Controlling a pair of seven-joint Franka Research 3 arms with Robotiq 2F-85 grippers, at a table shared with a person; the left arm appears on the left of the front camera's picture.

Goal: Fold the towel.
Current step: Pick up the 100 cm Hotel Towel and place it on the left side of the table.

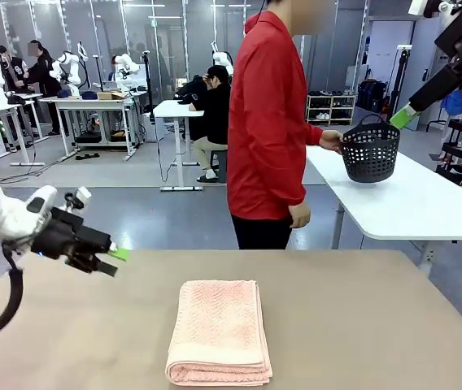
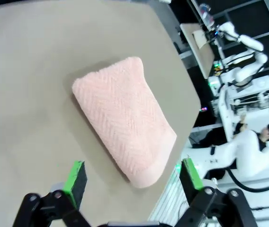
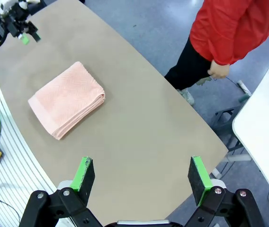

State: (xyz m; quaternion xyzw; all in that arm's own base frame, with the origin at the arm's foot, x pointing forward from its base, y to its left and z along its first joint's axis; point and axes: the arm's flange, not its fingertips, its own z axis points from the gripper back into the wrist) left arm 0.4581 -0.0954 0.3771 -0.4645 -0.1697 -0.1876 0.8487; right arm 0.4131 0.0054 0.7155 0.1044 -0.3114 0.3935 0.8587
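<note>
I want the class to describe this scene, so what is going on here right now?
The towel lies folded on the brown table, touched by nobody. The left tool hovers open above the table's left side; the right tool is open, high above it. A person holds a black basket on a white table behind.

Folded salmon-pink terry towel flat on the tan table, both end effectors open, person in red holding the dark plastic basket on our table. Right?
Not quite: the dark plastic basket stands on the white table behind, per the front view. The rest holds.
</note>
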